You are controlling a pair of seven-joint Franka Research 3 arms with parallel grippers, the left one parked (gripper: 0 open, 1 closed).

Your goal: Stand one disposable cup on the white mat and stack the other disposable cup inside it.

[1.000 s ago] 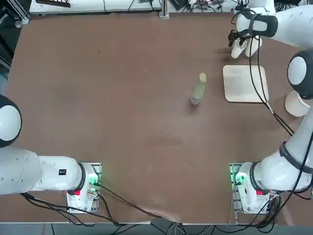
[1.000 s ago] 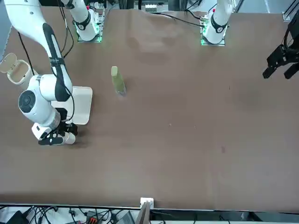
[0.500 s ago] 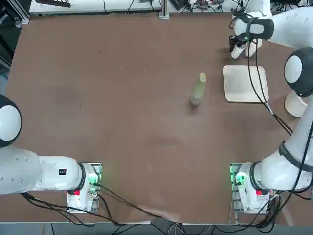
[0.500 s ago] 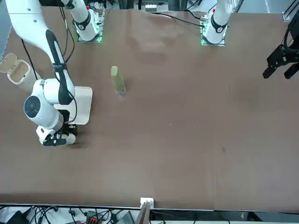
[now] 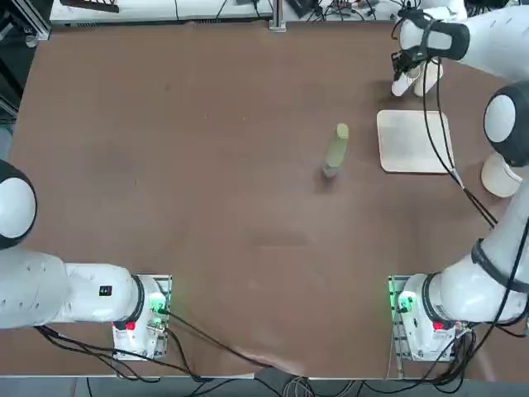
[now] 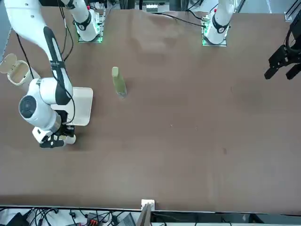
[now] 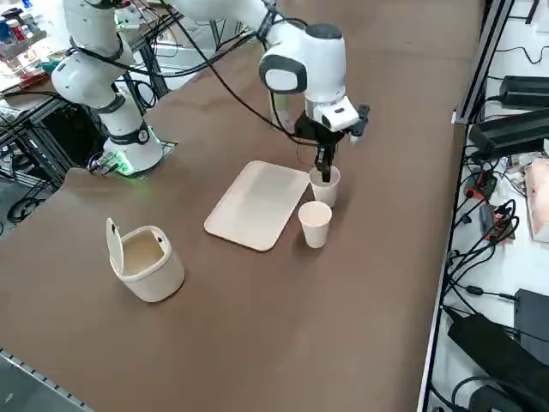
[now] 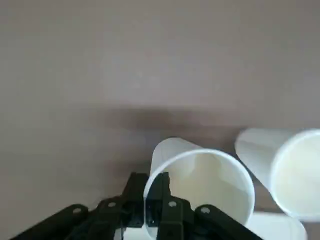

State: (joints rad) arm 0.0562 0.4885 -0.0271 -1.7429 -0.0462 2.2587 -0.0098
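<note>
Two white disposable cups stand upright on the brown table just beyond the white mat (image 7: 257,204), off its far edge. My right gripper (image 7: 324,172) is shut on the wall of one cup (image 7: 325,189), with one finger inside the rim and one outside, as the wrist view shows (image 8: 205,180). The other cup (image 7: 315,225) stands close beside it, free (image 8: 292,170). From above, the gripper (image 5: 402,74) covers the held cup (image 5: 401,86), with the second cup (image 5: 428,80) to its right and the mat (image 5: 415,141) nearer the base.
A round off-white container with a raised lid (image 7: 146,256) stands at the table's right edge near the mat (image 5: 500,175). A slim green bottle (image 5: 336,150) stands near the table's middle, left of the mat.
The right gripper's fingers have closed onto the cup's wall. The hand shifted slightly over the cups; the mat, bottle and container stayed put.
</note>
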